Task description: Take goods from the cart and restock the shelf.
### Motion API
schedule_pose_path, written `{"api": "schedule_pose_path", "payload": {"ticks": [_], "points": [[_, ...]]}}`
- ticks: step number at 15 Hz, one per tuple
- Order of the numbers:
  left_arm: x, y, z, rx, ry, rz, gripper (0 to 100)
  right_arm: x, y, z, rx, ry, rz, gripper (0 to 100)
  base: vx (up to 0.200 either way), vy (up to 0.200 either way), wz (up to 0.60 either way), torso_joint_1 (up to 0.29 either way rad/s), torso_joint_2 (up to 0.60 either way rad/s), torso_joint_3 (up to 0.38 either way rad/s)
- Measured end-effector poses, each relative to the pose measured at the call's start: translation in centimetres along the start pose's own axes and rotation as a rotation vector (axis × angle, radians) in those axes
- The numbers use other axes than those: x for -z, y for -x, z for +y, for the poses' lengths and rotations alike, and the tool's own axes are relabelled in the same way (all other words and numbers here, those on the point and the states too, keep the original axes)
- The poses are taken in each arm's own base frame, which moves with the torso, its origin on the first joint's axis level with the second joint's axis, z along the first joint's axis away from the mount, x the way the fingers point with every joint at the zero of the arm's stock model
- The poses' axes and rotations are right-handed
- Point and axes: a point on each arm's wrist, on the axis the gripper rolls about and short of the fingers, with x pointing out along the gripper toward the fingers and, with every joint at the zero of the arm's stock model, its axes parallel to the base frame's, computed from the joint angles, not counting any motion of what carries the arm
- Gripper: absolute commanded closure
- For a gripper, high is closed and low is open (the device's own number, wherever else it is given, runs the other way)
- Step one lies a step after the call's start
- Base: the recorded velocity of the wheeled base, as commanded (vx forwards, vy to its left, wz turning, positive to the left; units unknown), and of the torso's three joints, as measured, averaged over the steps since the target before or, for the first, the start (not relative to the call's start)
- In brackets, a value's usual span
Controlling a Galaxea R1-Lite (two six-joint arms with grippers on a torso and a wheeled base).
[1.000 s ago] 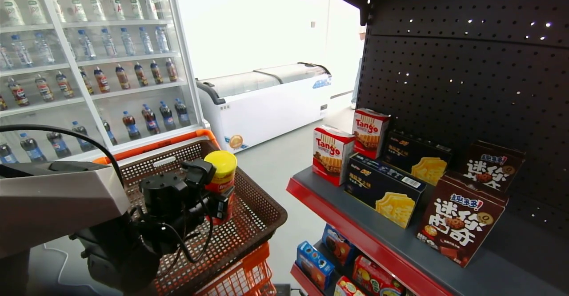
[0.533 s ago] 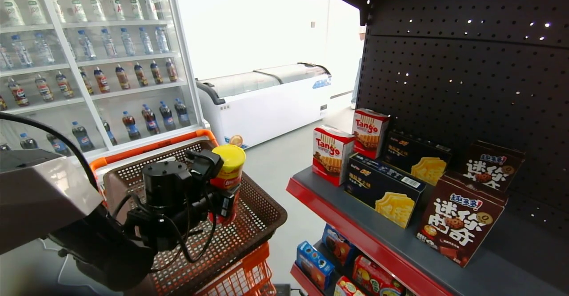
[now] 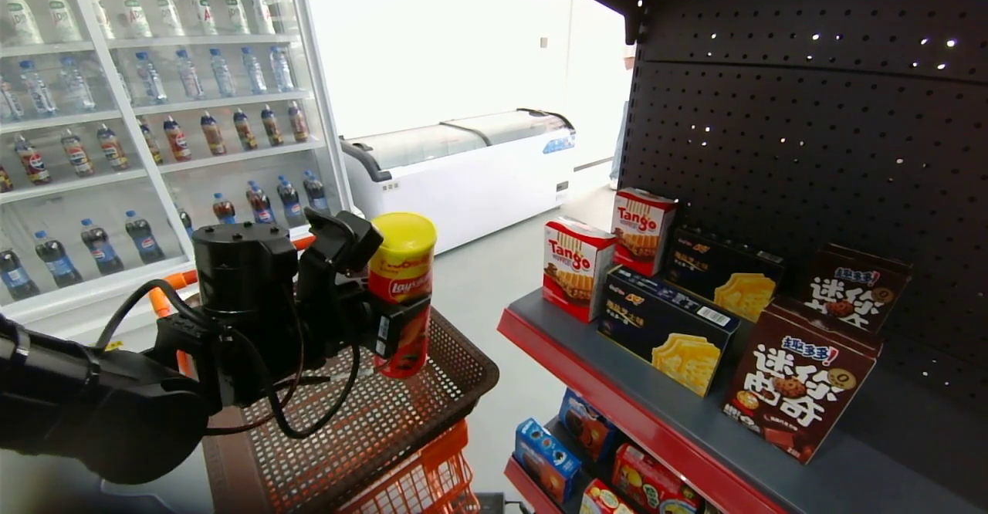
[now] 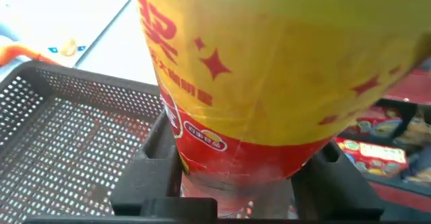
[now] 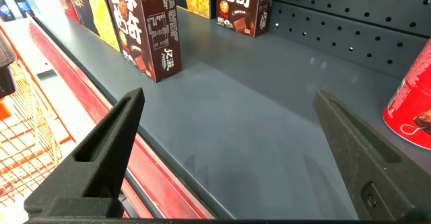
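One item is in hand and none of it is on the shelf yet, as I judge it. Filling the right half of the head view, the shelf [image 3: 575,336] is carrying rows of biscuit boxes [image 3: 799,387]. Grey board is showing beyond them in the right wrist view, where a red tub [image 5: 412,109] is standing. At lower centre the brown cart basket [image 3: 440,390] is sitting beside the shelf. Over it, left of centre, the crisp canister [image 3: 403,290] is hanging upright, its base looking clear of the mesh. It is a tall tube with a yellow lid and upper band and red below, looking smooth and rigid. The left pincer [image 3: 380,292] is clamping it around the middle. The right pincer [image 5: 229,163] is hovering splayed wide and empty over the shelf board. Crossing over and setting down are remaining.
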Motion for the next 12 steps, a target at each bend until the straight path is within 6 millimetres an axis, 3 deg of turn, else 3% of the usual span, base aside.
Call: {"api": "schedule_pose_path", "payload": {"ticks": [7,12], "points": [[-3.4,5.0,-1.1,0.205,0.075,0.026,100,0.0,0.0,0.0,0.0,0.0,0.0,0,0.0,0.0,0.0,0.0,0.0,0.0],[-7.1,6.3,-1.2,0.2,0.043,-0.105,100,0.0,0.0,0.0,0.0,0.0,0.0,0,0.0,0.0,0.0,0.0,0.0,0.0]]}}
